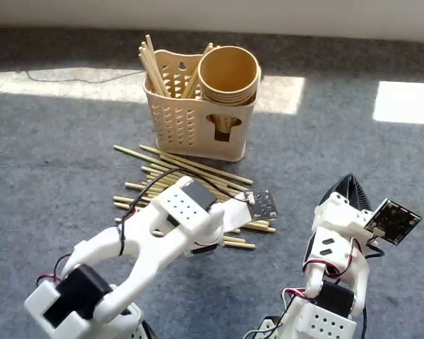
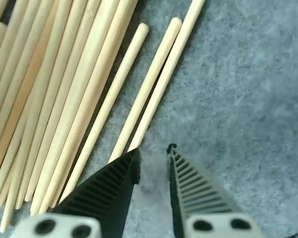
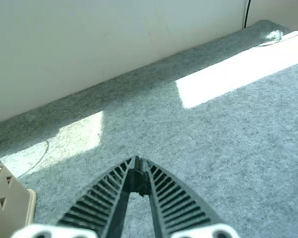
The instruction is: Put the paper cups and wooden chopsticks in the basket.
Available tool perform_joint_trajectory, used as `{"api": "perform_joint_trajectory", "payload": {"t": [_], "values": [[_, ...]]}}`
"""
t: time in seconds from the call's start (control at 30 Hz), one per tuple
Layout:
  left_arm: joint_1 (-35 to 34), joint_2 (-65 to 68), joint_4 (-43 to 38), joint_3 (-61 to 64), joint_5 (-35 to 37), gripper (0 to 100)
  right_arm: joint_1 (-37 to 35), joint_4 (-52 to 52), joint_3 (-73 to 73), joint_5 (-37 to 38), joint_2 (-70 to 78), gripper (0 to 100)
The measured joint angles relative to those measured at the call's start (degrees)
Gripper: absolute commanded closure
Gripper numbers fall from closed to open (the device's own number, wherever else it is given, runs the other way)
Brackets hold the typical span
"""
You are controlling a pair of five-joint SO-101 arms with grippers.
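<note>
Underneath everything, a grey felt surface (image 1: 56,155) is spreading across the whole scene, with sunlit patches (image 1: 403,102) falling on its far side.

The left arm (image 1: 148,247) is bending forward over the loose wooden chopsticks, while the right arm (image 1: 336,261) is standing folded, well apart from them.

The basket (image 1: 191,127) is standing upright at the far side of the felt. It is a cream plastic one with perforated walls.

A spread of wooden chopsticks (image 1: 177,173) is lying flat on the felt, just in front of the basket and partly under the left arm's wrist.

The paper cups (image 1: 228,74) are sitting nested in a stack inside the basket, mouth up, in its right half as the high view shows it. A bundle of further chopsticks (image 1: 154,67) is leaning in the other half, with ends sticking out above the rim.

The right gripper (image 3: 137,161) is pointing out over bare felt, its jaws meeting at the tips and gripping nothing.

The left gripper (image 2: 153,151) is pointing down at the edge of the spread. Its jaws are standing a narrow gap apart, with bare felt between them and nothing in their grasp. One fingertip (image 2: 131,157) is covering the near ends of a pair of chopsticks (image 2: 156,84) lying side by side.
</note>
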Motion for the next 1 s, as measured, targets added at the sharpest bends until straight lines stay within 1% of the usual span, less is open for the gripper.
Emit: {"api": "perform_joint_trajectory", "payload": {"t": [0.23,0.33,0.63,0.73,0.93,1.0], "values": [[-0.4,7.3,-4.5,-0.3,0.0,90,0.0,0.0,0.0,0.0,0.0,99.2],[-1.0,8.3,-5.4,-1.4,0.0,94,0.0,0.0,0.0,0.0,0.0,99.2],[-4.0,9.3,-5.3,-1.8,-0.1,97,0.0,0.0,0.0,0.0,0.0,99.2],[-4.0,9.3,-5.3,-1.8,-0.2,100,0.0,0.0,0.0,0.0,0.0,99.2],[-4.0,9.3,-5.2,-1.8,-0.2,99,0.0,0.0,0.0,0.0,0.0,99.2],[-4.0,9.3,-3.1,-2.6,-0.2,99,0.0,0.0,0.0,0.0,0.0,99.2]]}}
